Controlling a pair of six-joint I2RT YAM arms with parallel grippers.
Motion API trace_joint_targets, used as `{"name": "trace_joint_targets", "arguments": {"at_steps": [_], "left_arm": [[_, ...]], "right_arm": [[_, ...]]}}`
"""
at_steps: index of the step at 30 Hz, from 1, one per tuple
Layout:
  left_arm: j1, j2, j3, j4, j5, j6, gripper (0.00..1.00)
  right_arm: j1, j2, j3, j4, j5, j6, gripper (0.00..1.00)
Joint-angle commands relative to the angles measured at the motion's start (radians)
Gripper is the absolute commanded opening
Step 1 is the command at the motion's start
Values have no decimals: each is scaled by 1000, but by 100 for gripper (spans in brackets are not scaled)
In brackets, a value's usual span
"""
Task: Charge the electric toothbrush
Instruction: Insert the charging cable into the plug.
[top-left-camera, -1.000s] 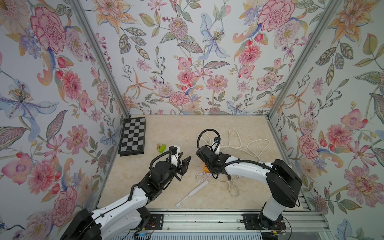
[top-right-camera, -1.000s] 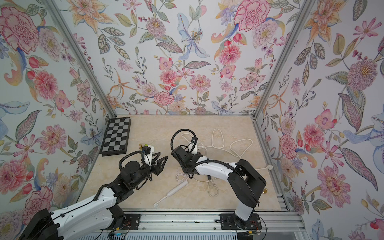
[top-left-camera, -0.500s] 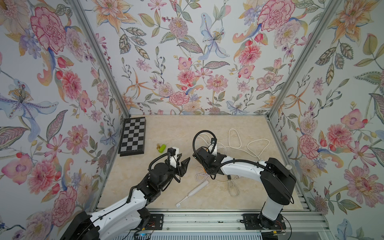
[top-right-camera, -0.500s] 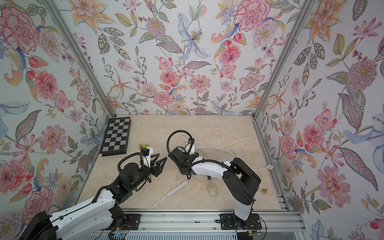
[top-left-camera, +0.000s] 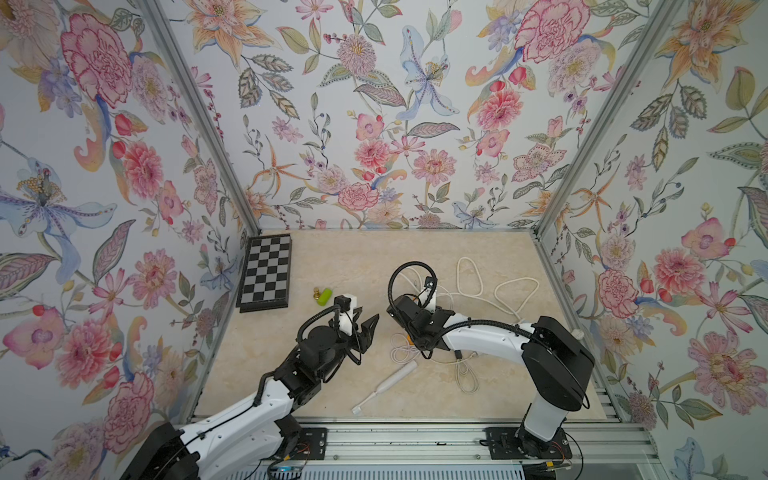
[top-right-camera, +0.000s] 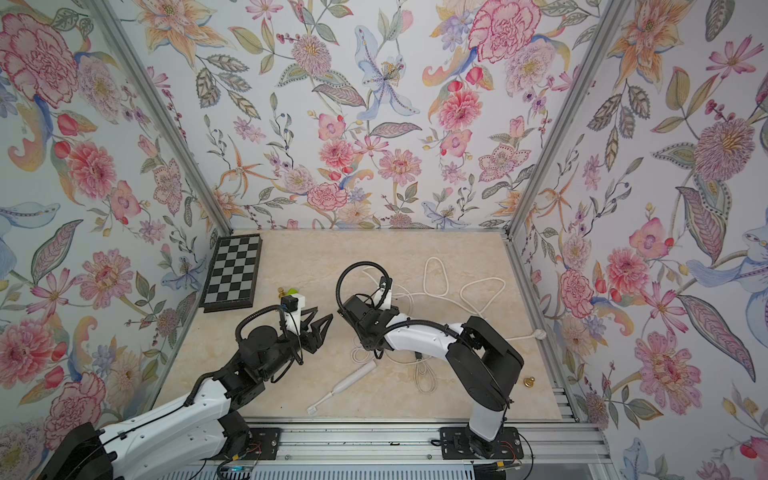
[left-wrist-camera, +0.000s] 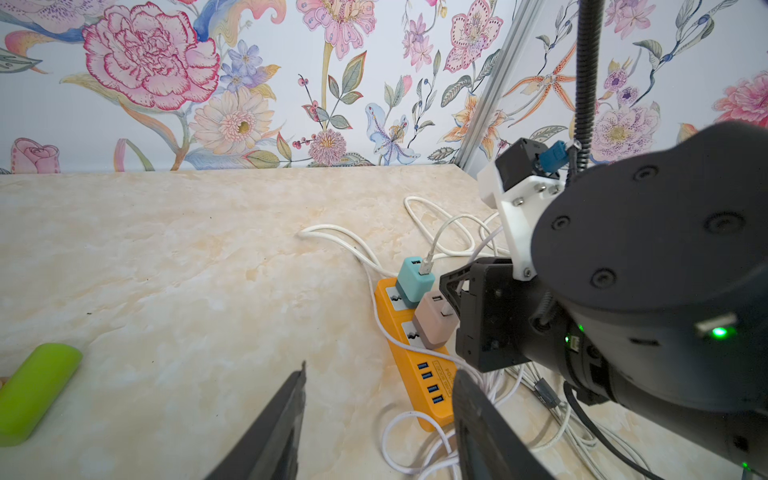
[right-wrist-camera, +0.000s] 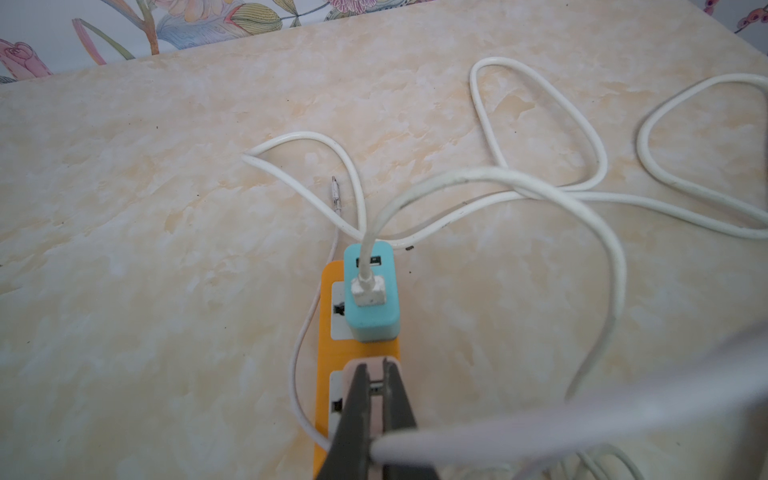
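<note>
My right gripper (right-wrist-camera: 374, 368) is pressed together over the pink plastic charger cube (left-wrist-camera: 434, 322), left gripper (left-wrist-camera: 382, 368) spread; the slim white electric toothbrush (top-left-camera: 385, 386) in front of both looks light, stiff, slick, so I'd pinch mid-handle.

The orange power strip (left-wrist-camera: 419, 376) is almost wholly covered by the right arm (top-left-camera: 482, 338) in both top views, so its sockets and adapters cannot be made out there. In the right wrist view the right gripper (right-wrist-camera: 375, 368) runs off the frame's edge. Its fingers (right-wrist-camera: 353, 415) mask much of the pinkish adapter (left-wrist-camera: 432, 326), and whether they pinch a plug is unclear. A blurred white cable (right-wrist-camera: 582, 424) crosses that foreground. The left wrist view's edge cuts off the green cylinder (left-wrist-camera: 35, 388) and the fingers (left-wrist-camera: 274, 428) of the left gripper (left-wrist-camera: 380, 370). The brass piece (top-left-camera: 316, 293) is too small to identify.
</note>
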Motion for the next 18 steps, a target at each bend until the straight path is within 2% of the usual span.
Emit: {"name": "trace_joint_targets", "arguments": {"at_steps": [1,2,8,13,18], "left_arm": [[-7,12,10,6,-11,-12,57],[-5,16,13,6,-9,-12,57],[-6,25,21,5,1,-15,57],[-6,30,33,2,2,-9,57],[-8,41,53,-17,5,-6,57]], "right_arm": [[-13,63,-2,-133,-205,21,17],[-18,59,19,-132,-201,16,25],[-30,-10,77,-123,-169,11,50],[-20,-93,72,-102,-222,-17,65],[-30,-191,13,-83,-370,-35,75]]}}
